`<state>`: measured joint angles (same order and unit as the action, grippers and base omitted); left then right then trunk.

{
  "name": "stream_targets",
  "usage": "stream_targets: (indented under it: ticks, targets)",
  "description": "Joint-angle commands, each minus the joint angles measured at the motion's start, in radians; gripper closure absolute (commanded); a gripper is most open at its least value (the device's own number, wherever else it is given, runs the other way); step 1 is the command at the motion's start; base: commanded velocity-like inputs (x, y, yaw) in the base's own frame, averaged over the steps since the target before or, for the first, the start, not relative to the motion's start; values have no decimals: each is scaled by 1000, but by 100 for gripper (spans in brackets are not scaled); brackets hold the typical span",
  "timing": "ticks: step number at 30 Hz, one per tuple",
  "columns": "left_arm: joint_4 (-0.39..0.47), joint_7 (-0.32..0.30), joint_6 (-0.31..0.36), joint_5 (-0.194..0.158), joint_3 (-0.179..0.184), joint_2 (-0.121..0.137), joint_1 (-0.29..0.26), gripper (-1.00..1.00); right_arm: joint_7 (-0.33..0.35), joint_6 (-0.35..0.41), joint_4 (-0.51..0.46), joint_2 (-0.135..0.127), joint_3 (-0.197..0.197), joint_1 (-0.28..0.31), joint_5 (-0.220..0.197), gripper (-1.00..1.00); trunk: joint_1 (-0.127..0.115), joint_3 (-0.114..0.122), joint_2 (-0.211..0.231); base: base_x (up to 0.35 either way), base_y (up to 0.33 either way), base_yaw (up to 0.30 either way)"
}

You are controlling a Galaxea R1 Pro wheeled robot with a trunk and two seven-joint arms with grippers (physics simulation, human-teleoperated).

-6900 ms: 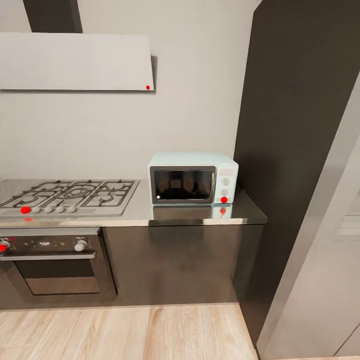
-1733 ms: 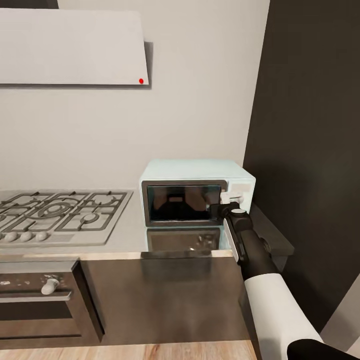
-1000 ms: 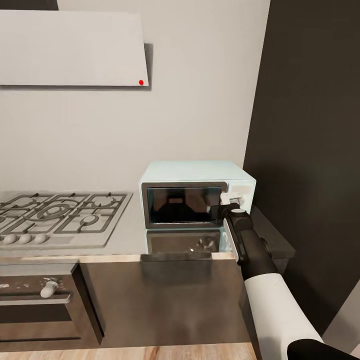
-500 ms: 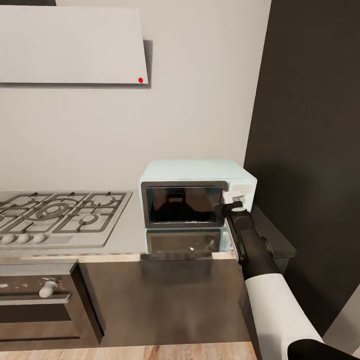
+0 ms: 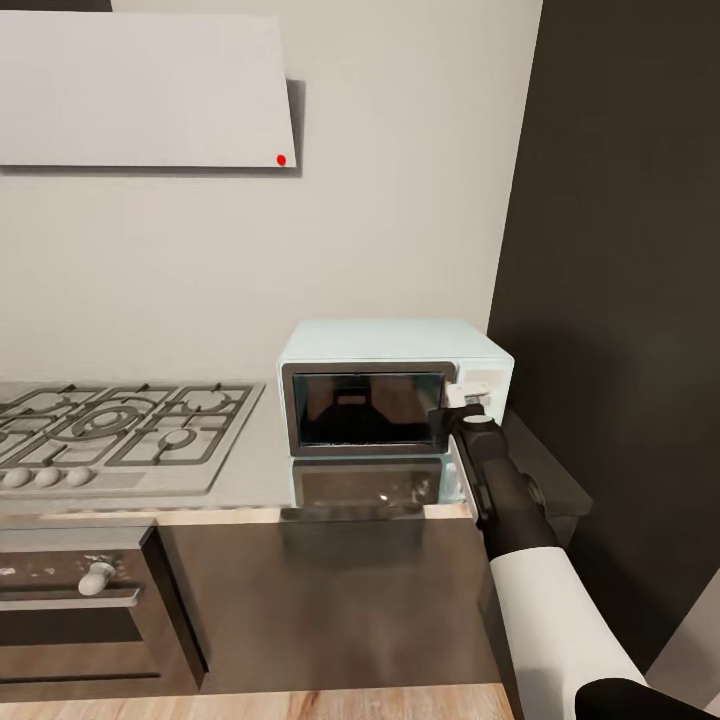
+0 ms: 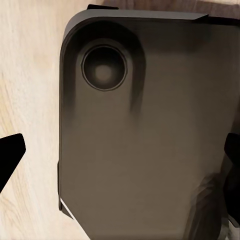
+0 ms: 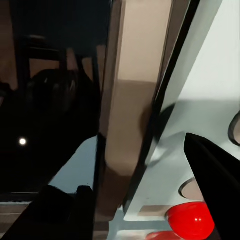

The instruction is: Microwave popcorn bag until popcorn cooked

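Note:
The mint-white microwave (image 5: 395, 385) stands on the grey countertop (image 5: 245, 480) with its dark glass door closed. My right gripper (image 5: 462, 405) is at the door's right edge, by the control panel. In the right wrist view the right gripper (image 7: 140, 205) is open, its dark fingers (image 7: 65, 212) either side of the door's grey frame (image 7: 132, 115), with the red button (image 7: 192, 220) close by. My left gripper (image 6: 120, 160) is open, hanging over my own dark base (image 6: 145, 125). The popcorn bag is out of view.
A gas hob (image 5: 110, 430) lies left of the microwave, with a built-in oven (image 5: 80, 610) below it and a range hood (image 5: 140, 90) above. A tall dark cabinet (image 5: 620, 250) stands right beside the microwave. Wooden floor (image 6: 25, 75) lies under the base.
Since the earliest frame the view has come closer and my right arm has risen to the microwave's door edge. Over the last second the gripper has hardly moved; the door stays closed.

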<state>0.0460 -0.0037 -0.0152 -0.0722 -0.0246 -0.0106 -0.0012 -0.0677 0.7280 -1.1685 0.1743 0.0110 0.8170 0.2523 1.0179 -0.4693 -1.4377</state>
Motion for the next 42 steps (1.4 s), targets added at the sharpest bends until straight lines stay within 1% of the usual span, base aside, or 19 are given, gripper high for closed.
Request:
stream_targets:
  ticks: [1, 9, 12, 15, 29, 34, 42]
  targets:
    - [0, -1, -2, -8, -1, 0, 0, -100, -9, -33, 17, 0, 3, 1, -16, 100, 0, -1, 0, 0, 0, 0]
    - [0, -1, -2, -8, -1, 0, 0, -100, -10, -26, 17, 0, 8, 0, -18, 100, 0, -1, 0, 0, 0, 0]
    - [0, 0, -2, -8, -1, 0, 0, -100, -9, -22, 17, 0, 57, 0, -18, 100, 0, -1, 0, 0, 0, 0]
    - [0, 0, -2, -8, -1, 0, 0, -100, -7, -20, 17, 0, 72, 0, -19, 100, 0, -1, 0, 0, 0, 0]
    - [0, -1, -2, -8, -1, 0, 0, -100, -2, -19, 16, 0, 77, -1, -19, 100, 0, -1, 0, 0, 0, 0]
    - [0, -1, -2, -8, -1, 0, 0, -100, 2, -19, -19, 0, 78, -2, -18, 100, 0, -1, 0, 0, 0, 0]
    - [0, 0, -2, -8, -1, 0, 0, -100, 1, -19, -22, 0, 78, -3, -19, 100, 0, -1, 0, 0, 0, 0]
